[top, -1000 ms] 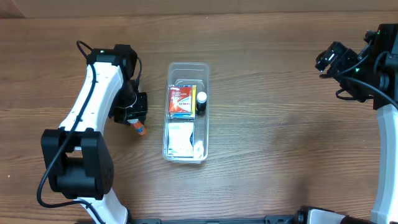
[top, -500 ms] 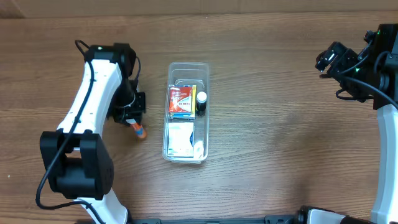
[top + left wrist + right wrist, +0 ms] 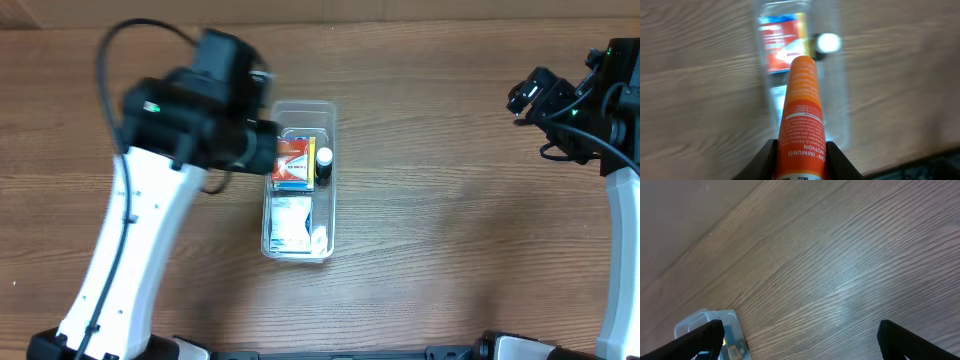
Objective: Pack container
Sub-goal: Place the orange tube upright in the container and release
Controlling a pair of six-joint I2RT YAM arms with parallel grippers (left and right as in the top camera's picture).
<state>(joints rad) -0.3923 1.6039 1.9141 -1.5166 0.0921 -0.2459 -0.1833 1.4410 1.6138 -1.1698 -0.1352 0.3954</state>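
Our left arm is loaded, our right arm waits out wide.
We see our left arm [image 3: 140, 220] stretched forward and angled inward, the left gripper [image 3: 801, 159] clamped on an orange tube [image 3: 801, 100]. Our right arm [image 3: 622, 230] stands at the table's far side, with the right gripper [image 3: 802, 339] spread wide and holding nothing.

An orange tube [image 3: 801, 120] with white lettering runs up the centre of the wrist view. Overhead, the clear container [image 3: 304, 104] shows a red, blue and yellow packet [image 3: 291, 163], a white cap [image 3: 324, 156] and pale packets [image 3: 290, 225]. Brown woodgrain table [image 3: 450, 220].
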